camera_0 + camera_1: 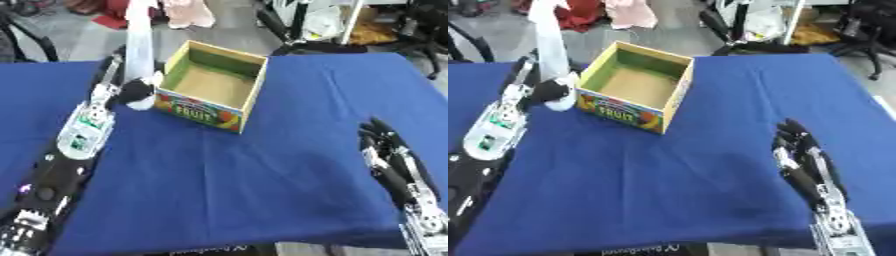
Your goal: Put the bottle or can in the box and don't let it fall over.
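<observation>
1. The left hand (133, 92) reaches forward across the blue table (262, 170) with its fingers curled round the lower part of a tall, pale bottle (140, 45); the bottle stands upright in that grasp, its base well above the cloth.
2. Just to the right of this hand, almost touching it, sits the open box (214, 87), a cardboard carton with a green inner wall, a brown floor and a printed fruit label on its near face; it holds nothing visible.
3. The low grip seems chosen to keep the long bottle steady; held near the base, its top could swing, so a lift over the box's left wall likely calls for a level, slow carry.
4. The bottle is not yet in the box; the step in hand looks like raising it clear of the rim and lowering it onto the floor inside.
5. The right hand (802, 160) rests idle near the lower right corner, fingers straight and relaxed, well apart from box and bottle.
</observation>
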Available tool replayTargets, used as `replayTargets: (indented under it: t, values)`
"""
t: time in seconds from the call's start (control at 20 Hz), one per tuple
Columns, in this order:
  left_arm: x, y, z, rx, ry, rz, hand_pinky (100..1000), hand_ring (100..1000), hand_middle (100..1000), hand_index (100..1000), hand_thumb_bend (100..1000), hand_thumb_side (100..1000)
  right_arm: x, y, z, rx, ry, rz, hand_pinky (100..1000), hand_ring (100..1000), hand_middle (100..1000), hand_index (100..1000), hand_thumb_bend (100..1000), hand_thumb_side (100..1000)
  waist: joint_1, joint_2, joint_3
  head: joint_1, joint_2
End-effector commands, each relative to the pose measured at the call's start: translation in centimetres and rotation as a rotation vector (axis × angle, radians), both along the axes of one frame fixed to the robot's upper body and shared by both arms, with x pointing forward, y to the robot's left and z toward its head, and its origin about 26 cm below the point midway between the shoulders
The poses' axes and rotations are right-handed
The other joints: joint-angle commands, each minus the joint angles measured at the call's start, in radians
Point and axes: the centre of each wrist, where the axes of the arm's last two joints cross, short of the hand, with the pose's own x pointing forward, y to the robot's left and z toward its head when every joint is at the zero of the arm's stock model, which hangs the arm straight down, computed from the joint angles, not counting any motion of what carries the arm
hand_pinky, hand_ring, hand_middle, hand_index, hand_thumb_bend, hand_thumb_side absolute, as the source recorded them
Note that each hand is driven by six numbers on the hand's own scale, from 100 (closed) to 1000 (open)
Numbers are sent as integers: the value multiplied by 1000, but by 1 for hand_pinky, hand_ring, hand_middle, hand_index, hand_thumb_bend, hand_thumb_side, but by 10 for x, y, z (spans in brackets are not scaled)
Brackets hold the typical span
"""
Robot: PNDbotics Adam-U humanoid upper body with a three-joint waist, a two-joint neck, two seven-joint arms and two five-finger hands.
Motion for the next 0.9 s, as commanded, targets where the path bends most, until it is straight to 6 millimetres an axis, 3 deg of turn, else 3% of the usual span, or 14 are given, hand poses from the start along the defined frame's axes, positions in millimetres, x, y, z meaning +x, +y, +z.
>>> replayTargets:
  t: [0.05, 0.15, 0.2, 0.25, 0.3, 0.35, 0.4, 0.45, 0.5, 0.6, 0.7, 0.9]
  values:
    - [10, 5, 22, 17, -51, 34, 796, 868, 857, 325, 100, 206, 6, 7, 12, 4, -40, 36, 935, 910, 864, 953, 100, 474, -2, -3, -15, 19, -2]
    - [16, 0, 22, 41, -46, 37, 801, 876, 868, 363, 100, 223, 8, 13, 14, 10, -48, 59, 935, 910, 864, 953, 100, 483, -4, 3, -39, 38, -2]
    - [19, -2, 22, 58, -46, 37, 806, 888, 885, 486, 102, 302, 9, 16, 15, 12, -53, 70, 935, 910, 864, 953, 100, 486, -6, 7, -51, 47, -2]
    - [22, -5, 22, 81, -49, 38, 807, 890, 889, 505, 121, 311, 10, 20, 17, 14, -58, 82, 935, 910, 864, 953, 100, 486, -7, 11, -64, 56, -2]
    - [24, -7, 22, 106, -52, 41, 823, 909, 917, 707, 411, 454, 12, 23, 18, 16, -63, 92, 935, 910, 864, 953, 100, 485, -8, 14, -75, 64, -2]
    - [26, -8, 21, 143, -60, 50, 824, 911, 924, 765, 546, 520, 13, 27, 20, 19, -69, 105, 935, 910, 864, 953, 100, 485, -8, 17, -88, 74, -2]
    - [27, -8, 19, 183, -68, 67, 827, 914, 936, 876, 778, 616, 14, 30, 22, 20, -75, 116, 935, 910, 864, 953, 100, 485, -9, 19, -98, 80, -2]
    - [28, -9, 17, 224, -75, 86, 829, 916, 940, 902, 852, 658, 15, 33, 23, 21, -78, 123, 935, 910, 864, 953, 100, 485, -10, 21, -104, 84, -2]
    - [28, -9, 16, 260, -84, 102, 837, 923, 953, 968, 1000, 818, 15, 34, 23, 21, -80, 127, 935, 910, 864, 953, 100, 486, -9, 21, -107, 85, -2]
    - [28, -9, 12, 324, -95, 123, 846, 932, 970, 1000, 1000, 876, 15, 35, 24, 20, -81, 128, 935, 909, 863, 953, 100, 487, -8, 22, -108, 84, -2]
    - [28, -7, 7, 366, -88, 141, 858, 939, 984, 1000, 1000, 1000, 15, 34, 24, 19, -80, 126, 935, 909, 863, 953, 100, 488, -7, 22, -106, 80, -2]
    - [27, 4, 0, 401, -44, 186, 852, 935, 982, 1000, 1000, 1000, 15, 33, 24, 17, -81, 120, 935, 909, 863, 953, 100, 489, -6, 22, -99, 70, -2]
